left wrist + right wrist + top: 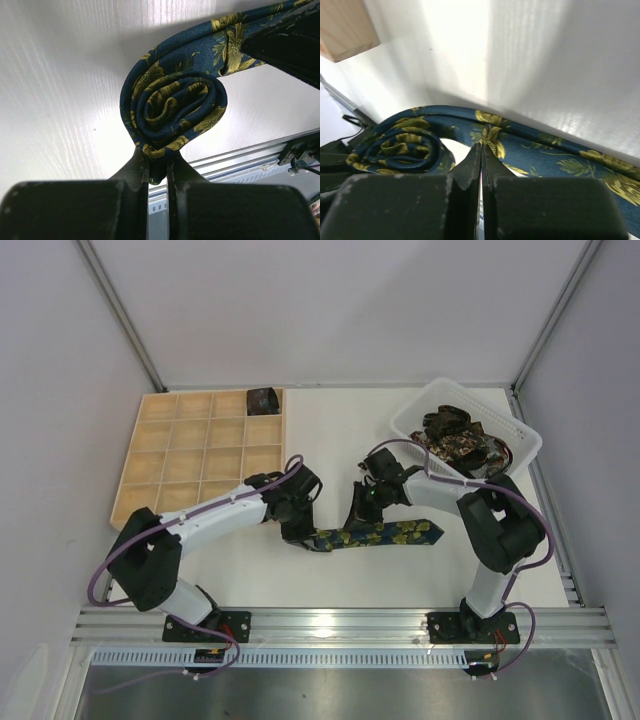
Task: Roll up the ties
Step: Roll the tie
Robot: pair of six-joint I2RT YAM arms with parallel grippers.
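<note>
A navy tie [390, 536] with yellow-green flowers lies on the white table between my grippers, its left end wound into a coil. My left gripper [297, 528] is shut on the bottom of that coil [175, 107], the fabric pinched between its fingertips [158, 159]. My right gripper [358, 518] is shut and empty over the tie's flat part just right of the coil, its tips [481, 148] at a yellow flower. The coil [402, 147] and the flat length [560, 162] show in the right wrist view. The wide end runs right.
A pale wooden grid tray [190, 455] sits at the back left with one dark rolled tie [263, 400] in a top cell. A white slotted basket [408, 422] at the back right holds several dark ties [460, 443]. The metal table rail [340, 622] runs along the near edge.
</note>
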